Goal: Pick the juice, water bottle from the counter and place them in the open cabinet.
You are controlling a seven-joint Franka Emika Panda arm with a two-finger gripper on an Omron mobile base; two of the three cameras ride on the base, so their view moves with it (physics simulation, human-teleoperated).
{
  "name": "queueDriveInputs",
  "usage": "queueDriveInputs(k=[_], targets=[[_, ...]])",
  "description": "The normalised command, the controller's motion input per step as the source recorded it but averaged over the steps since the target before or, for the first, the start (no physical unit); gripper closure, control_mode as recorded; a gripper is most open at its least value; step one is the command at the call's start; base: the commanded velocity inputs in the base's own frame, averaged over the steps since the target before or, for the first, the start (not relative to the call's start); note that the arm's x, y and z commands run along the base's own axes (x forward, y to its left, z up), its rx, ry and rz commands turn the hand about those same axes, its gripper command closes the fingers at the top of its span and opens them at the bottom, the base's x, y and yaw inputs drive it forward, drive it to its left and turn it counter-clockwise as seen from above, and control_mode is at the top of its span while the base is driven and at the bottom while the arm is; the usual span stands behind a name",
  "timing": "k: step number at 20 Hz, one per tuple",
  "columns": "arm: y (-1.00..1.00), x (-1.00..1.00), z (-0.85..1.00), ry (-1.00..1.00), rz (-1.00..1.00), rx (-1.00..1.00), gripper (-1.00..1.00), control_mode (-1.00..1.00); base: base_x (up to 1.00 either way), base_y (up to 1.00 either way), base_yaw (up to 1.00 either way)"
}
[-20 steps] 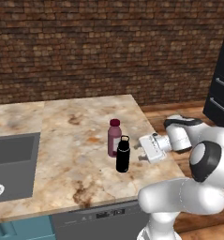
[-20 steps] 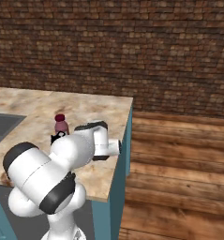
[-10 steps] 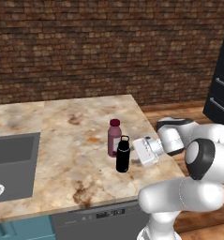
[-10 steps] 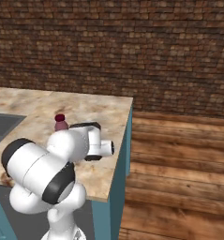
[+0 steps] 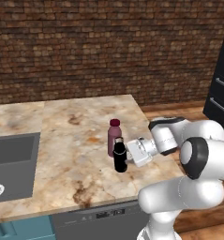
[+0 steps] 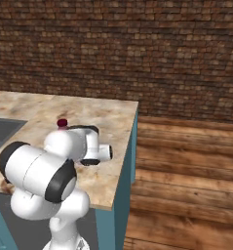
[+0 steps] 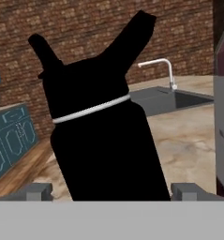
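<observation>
The black water bottle (image 5: 120, 158) stands on the beige marbled counter (image 5: 76, 140), just in front of the taller maroon juice (image 5: 114, 136). My gripper (image 5: 128, 155) reaches in level from the right and is open. In the hand view the water bottle (image 7: 104, 136) looms close between my two fingertips (image 7: 36, 191), and neither pad visibly touches it. The juice (image 7: 223, 117) shows at that view's right edge. In the right base view my arm hides all but the juice cap (image 6: 62, 122). The open cabinet is out of view.
A grey sink (image 5: 10, 164) is set into the counter at the left, with a white faucet (image 7: 160, 65). The counter's right edge (image 6: 132, 146) drops to a wooden floor. A dark fridge (image 5: 221, 93) stands at the far right, and a brick wall runs behind.
The hand has slid left along the counter toward the water bottle, which now sits between the open fingers. The juice has stayed where it was, but the water bottle has been nudged left and tilted.
</observation>
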Motion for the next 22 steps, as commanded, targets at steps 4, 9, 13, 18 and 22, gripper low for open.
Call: queueDriveInputs(k=[4,9,13,18,22], targets=[[0.18,0.00,-0.03,0.04,0.00,0.00,-1.00,-1.00,0.00,0.00,0.00],[0.09,0.00,-0.02,0.01,0.00,0.00,-1.00,-1.00,0.00,0.00,0.00],[0.00,0.00,0.00,0.00,0.00,0.00,1.00,-1.00,0.00,0.00,0.00],[0.00,0.00,0.00,0.00,0.00,0.00,1.00,-1.00,0.00,0.00,0.00],[0.00,-0.01,0.00,0.02,0.00,0.00,1.00,-1.00,0.00,0.00,0.00]])
